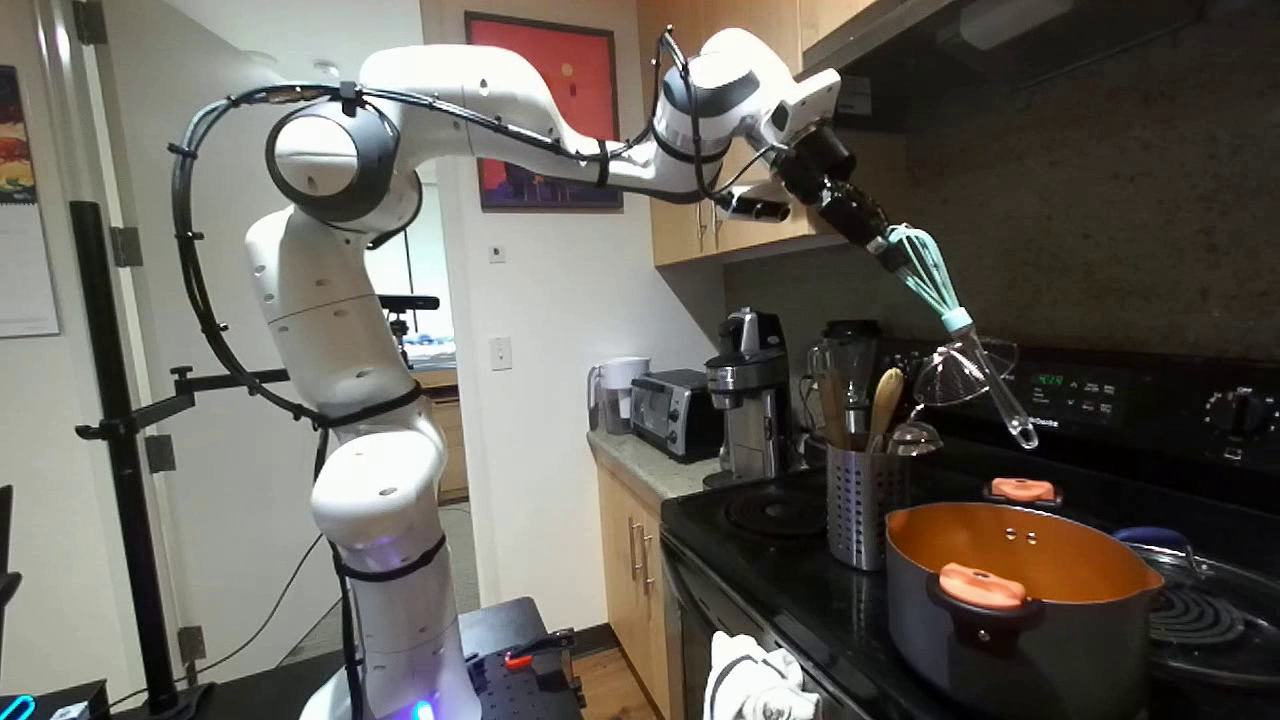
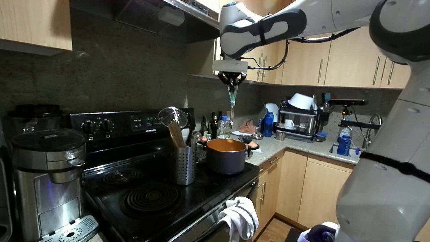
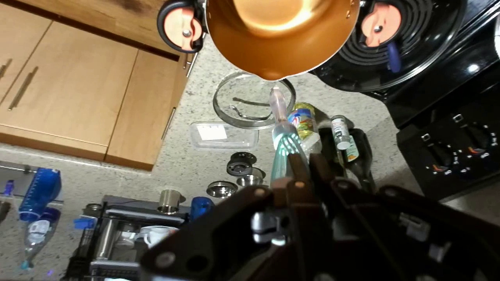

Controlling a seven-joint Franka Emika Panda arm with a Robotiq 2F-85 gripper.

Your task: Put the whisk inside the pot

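Observation:
The whisk has teal wire loops and a clear handle. In an exterior view the whisk (image 1: 958,318) hangs tilted down from my gripper (image 1: 888,248), handle end lowest, above the pot (image 1: 1020,640). The pot is wide and dark outside, with an orange inside and orange-topped side handles. In an exterior view my gripper (image 2: 232,85), the whisk (image 2: 232,101) and the pot (image 2: 225,162) also show. In the wrist view my gripper (image 3: 308,160) is shut on the wire loops of the whisk (image 3: 284,143). Its handle points toward the open pot (image 3: 273,58). The whisk is outside the pot.
A steel utensil canister (image 1: 856,510) with wooden spoons stands beside the pot on the black stove (image 2: 153,215). A glass lid (image 1: 1200,590) lies behind the pot. Bottles (image 3: 357,156) and small bowls (image 3: 222,189) stand on the counter. A range hood (image 2: 198,16) hangs above.

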